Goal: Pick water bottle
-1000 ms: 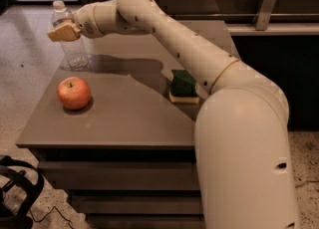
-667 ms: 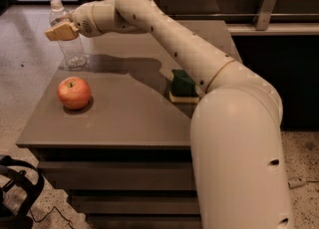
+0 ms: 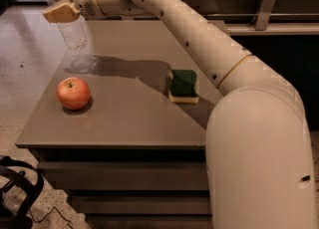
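Note:
The water bottle (image 3: pixel 73 33) is a small clear ribbed bottle with a white cap, at the far left in the camera view. My gripper (image 3: pixel 61 12) is shut around its upper part, and its tan fingers (image 3: pixel 58 13) cover the label band. The bottle hangs slightly tilted, clear of the grey table (image 3: pixel 124 118), above the table's far left corner. Its faint shadow lies on the tabletop below. My arm reaches across from the right.
A red apple (image 3: pixel 73 93) sits on the table's left front part. A green and yellow sponge (image 3: pixel 183 85) lies near the middle right, beside my arm. Black cables lie on the floor at the lower left. A dark counter with a metal rail stands behind.
My gripper has risen with the water bottle in it, so the bottle has come up off the tabletop. The apple and the sponge have not moved.

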Available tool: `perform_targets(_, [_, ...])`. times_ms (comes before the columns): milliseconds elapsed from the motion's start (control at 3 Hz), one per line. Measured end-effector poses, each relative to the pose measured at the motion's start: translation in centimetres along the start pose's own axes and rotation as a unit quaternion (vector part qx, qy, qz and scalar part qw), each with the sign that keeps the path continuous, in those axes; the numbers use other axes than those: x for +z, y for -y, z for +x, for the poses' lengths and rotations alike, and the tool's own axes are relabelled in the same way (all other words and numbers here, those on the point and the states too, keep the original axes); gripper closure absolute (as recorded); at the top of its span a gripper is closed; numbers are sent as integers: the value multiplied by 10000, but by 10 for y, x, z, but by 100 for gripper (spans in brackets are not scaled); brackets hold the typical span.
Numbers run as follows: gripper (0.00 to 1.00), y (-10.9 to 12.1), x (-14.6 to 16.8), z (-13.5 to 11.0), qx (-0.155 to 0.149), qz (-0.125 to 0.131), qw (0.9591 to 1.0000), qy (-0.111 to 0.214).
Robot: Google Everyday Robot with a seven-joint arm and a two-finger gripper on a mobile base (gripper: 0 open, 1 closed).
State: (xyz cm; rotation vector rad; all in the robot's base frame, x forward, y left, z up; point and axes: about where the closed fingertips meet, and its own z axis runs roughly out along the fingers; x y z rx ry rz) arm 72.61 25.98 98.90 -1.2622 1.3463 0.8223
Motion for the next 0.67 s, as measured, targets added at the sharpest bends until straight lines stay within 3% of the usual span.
perform_targets(667, [100,-3,-41,-47,-432,278,9985,171])
